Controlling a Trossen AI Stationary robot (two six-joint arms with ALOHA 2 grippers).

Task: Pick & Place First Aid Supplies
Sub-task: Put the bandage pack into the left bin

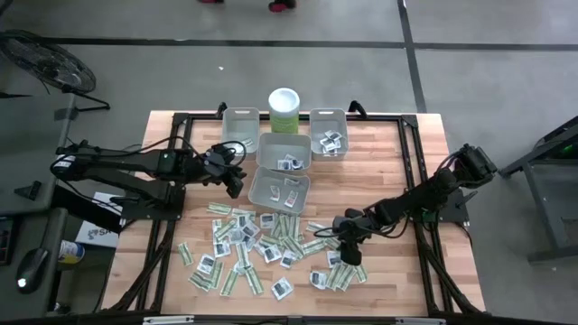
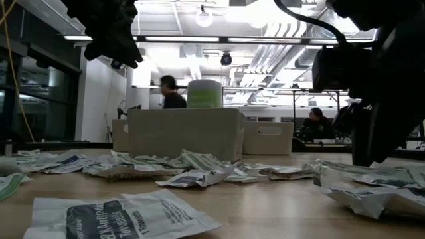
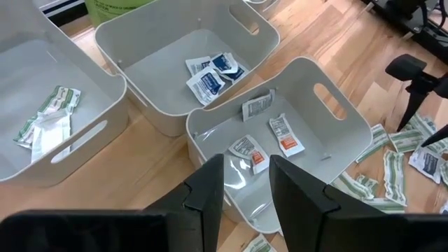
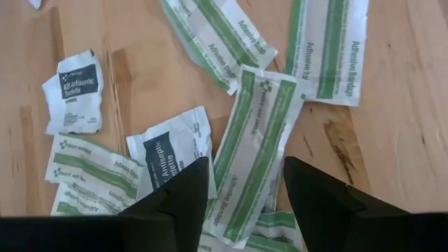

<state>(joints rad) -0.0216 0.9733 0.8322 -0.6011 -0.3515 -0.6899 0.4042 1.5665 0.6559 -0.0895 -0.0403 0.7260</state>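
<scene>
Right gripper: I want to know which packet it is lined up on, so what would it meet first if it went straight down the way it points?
Most likely the green-striped bandage packet lying between the open fingers of the right gripper, which is low over the wooden table.

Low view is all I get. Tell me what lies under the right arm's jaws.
Observer: The right gripper hangs, jaws apart, over a green-striped bandage strip lying on the wooden table.
Operator: Now report the left arm.
Observer: The left gripper hovers, jaws apart and empty, above the front grey bin.
Operator: Say what is in that bin.
Observer: A few small white packets, some with orange print.
</scene>
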